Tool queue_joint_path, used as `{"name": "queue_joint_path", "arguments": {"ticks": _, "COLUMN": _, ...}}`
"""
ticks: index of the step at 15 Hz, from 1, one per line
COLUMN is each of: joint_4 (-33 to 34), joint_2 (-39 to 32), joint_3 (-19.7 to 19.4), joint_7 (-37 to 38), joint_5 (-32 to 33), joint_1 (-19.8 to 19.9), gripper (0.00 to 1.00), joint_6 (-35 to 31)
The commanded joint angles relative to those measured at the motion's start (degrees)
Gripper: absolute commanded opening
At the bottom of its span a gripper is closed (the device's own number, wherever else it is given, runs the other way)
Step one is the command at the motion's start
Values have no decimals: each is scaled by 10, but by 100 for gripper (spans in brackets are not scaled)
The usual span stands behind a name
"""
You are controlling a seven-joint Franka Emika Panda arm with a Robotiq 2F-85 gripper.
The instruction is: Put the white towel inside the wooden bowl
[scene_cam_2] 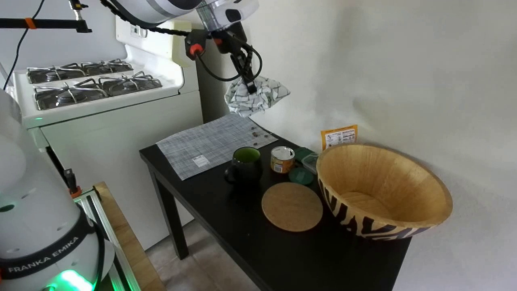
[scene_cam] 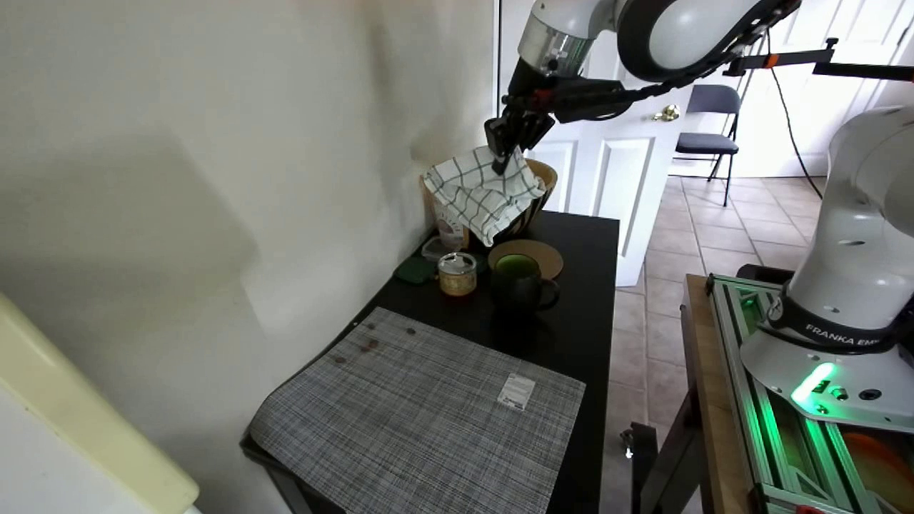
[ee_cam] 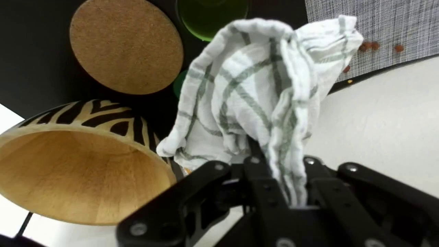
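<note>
Black table (scene_cam_2: 282, 262) runs along a plain wall (scene_cam_2: 404, 72), gas stove (scene_cam_2: 121, 153) past its far end. White towel (scene_cam_2: 258, 99) hangs in mid-air, off to the side of the wooden bowl (scene_cam_2: 383, 182), not over it yet. Gripper (ee_cam: 282, 156) is closed on a bunched fold; cloth hides part of the tips, so prob. a firm pinch, tho I can't swear to it. I'd carry it across high w/ the loose corners clear of the rim, center over the bowl, then lower it inside before letting go; dropped from too high, a flap could drape outside. Writing: arm base (scene_cam_2: 36, 226) reads FRANKA EMIKA in an exterior view. Print on the can (scene_cam_2: 282, 161), the orange packet (scene_cam_2: 340, 136) & the tag (scene_cam_2: 200, 161) on the mat (scene_cam_2: 218, 139) is too small for me to read.
</note>
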State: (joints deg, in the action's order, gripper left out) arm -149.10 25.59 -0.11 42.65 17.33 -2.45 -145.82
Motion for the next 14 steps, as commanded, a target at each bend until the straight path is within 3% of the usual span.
{"name": "queue_joint_path", "arguments": {"ticks": 1, "joint_4": -6, "joint_2": 11, "joint_3": 36, "joint_7": -21, "joint_5": -29, "joint_1": 36, "gripper": 16, "joint_6": -1}}
{"name": "queue_joint_path", "arguments": {"ticks": 2, "joint_4": -8, "joint_2": 3, "joint_3": 36, "joint_7": -19, "joint_5": -41, "joint_1": 30, "gripper": 4, "joint_6": -8}}
{"name": "queue_joint_path", "arguments": {"ticks": 4, "joint_4": -2, "joint_2": -8, "joint_3": 46, "joint_7": 16, "joint_5": -23, "joint_1": 79, "gripper": 4, "joint_6": -3}}
{"name": "queue_joint_path", "arguments": {"ticks": 14, "joint_4": 27, "joint_2": -86, "joint_3": 4, "joint_7": 59, "joint_5": 2, "joint_1": 272, "gripper": 4, "joint_6": -90}}
